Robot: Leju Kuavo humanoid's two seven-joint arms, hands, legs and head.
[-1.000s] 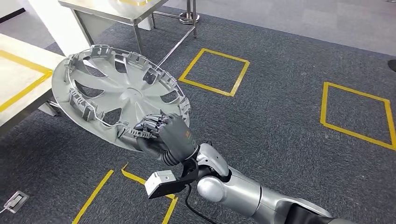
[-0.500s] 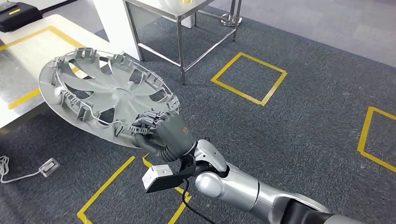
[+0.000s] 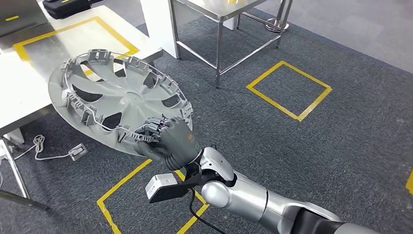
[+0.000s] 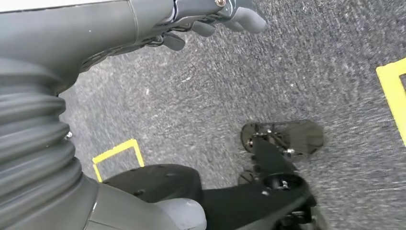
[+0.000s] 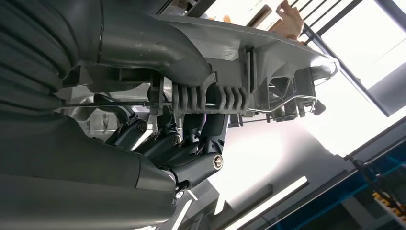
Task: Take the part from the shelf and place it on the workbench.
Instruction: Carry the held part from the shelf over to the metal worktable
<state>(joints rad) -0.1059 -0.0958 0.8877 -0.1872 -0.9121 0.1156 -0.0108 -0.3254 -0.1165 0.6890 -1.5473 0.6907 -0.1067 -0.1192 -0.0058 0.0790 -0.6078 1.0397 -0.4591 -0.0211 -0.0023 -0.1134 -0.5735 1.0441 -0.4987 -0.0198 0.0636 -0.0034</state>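
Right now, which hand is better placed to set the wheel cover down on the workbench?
The right hand: it already grips the wheel cover by its rim, close beside the workbench. The left hand hangs over the floor, holding nothing.

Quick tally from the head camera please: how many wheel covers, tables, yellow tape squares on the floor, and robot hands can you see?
Wheel covers: 1, held by the right robot hand
Tables: 2, white workbench and steel table
Yellow floor squares: 2, one in full and one in part, plus a tape corner at the picture's right edge
Robot hands: 1, right robot hand
Total: 6
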